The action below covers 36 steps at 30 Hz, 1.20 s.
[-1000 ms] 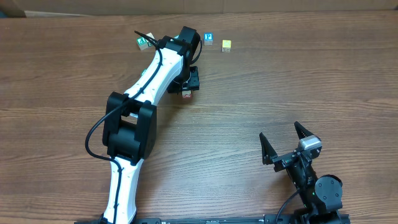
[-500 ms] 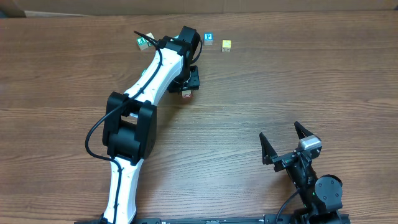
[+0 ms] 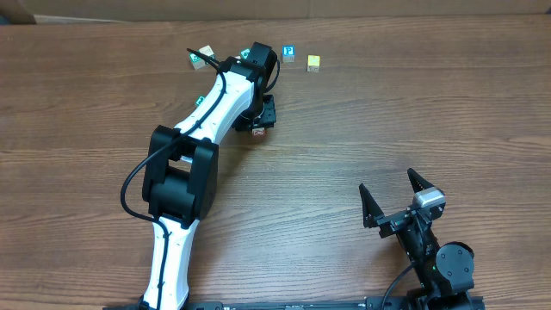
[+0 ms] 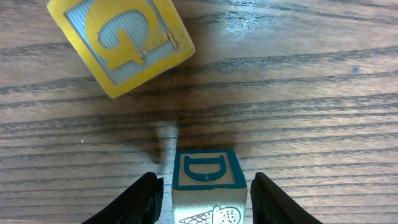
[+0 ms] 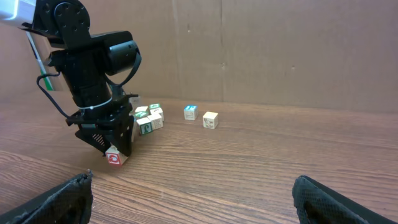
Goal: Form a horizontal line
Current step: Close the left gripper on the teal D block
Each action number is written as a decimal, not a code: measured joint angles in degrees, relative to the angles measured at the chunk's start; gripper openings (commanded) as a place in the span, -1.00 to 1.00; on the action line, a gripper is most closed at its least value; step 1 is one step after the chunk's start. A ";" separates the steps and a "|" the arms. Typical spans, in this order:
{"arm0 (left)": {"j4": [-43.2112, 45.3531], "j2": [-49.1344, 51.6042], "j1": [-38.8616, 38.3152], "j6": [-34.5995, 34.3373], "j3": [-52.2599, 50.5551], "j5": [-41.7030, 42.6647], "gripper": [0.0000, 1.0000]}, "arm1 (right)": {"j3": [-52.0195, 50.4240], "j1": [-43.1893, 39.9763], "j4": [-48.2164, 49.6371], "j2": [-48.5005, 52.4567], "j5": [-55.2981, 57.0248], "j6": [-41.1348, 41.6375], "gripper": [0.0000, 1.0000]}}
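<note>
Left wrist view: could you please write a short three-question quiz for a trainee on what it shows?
1. True or false: the teal D block sits between the fingers of the left gripper.
2. Which letter is on the yellow block? A) G B) P C) D
3. Short answer: do the yellow block and the teal D block touch?

Key: 1 true. 2 A. 3 no, bare table shows between them.
</note>
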 measured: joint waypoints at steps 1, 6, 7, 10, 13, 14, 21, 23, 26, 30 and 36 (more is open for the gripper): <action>-0.02 0.00 0.00 0.00 -0.09 -0.02 -0.12 | 0.00 0.00 0.00 0.00 0.00 -0.02 1.00; -0.02 0.02 0.02 0.00 -0.28 -0.46 -0.19 | 0.00 0.00 0.02 0.00 0.00 -0.04 1.00; -0.04 0.02 0.00 0.00 -0.28 -0.46 -0.19 | 0.00 0.00 0.00 0.00 0.00 0.00 1.00; -0.04 0.02 0.02 0.00 -0.28 -0.50 -0.20 | 0.00 0.00 0.00 0.00 0.00 -0.02 1.00; -0.07 0.02 0.00 0.00 -0.31 -0.66 -0.21 | 0.00 0.00 -0.02 0.00 -0.02 -0.02 1.00; -0.07 0.02 0.00 0.00 -0.31 -0.68 -0.21 | 0.00 0.00 0.00 0.00 0.00 -0.02 1.00; -0.11 0.02 0.00 0.00 -0.31 -0.70 -0.21 | 0.00 0.00 0.02 0.00 0.00 0.00 1.00; -0.13 0.02 0.00 0.00 -0.31 -0.68 -0.21 | 0.00 0.00 -0.02 0.00 0.00 -0.02 1.00; -0.22 0.02 0.00 0.00 -0.31 -0.70 -0.21 | 0.00 0.00 0.02 0.00 0.00 0.00 1.00; -0.26 0.02 0.00 0.00 -0.31 -0.74 -0.20 | 0.00 0.00 0.00 0.00 0.02 0.00 1.00; -0.26 0.02 0.00 0.00 -0.35 -0.85 -0.21 | 0.00 0.00 0.00 0.02 0.00 0.00 1.00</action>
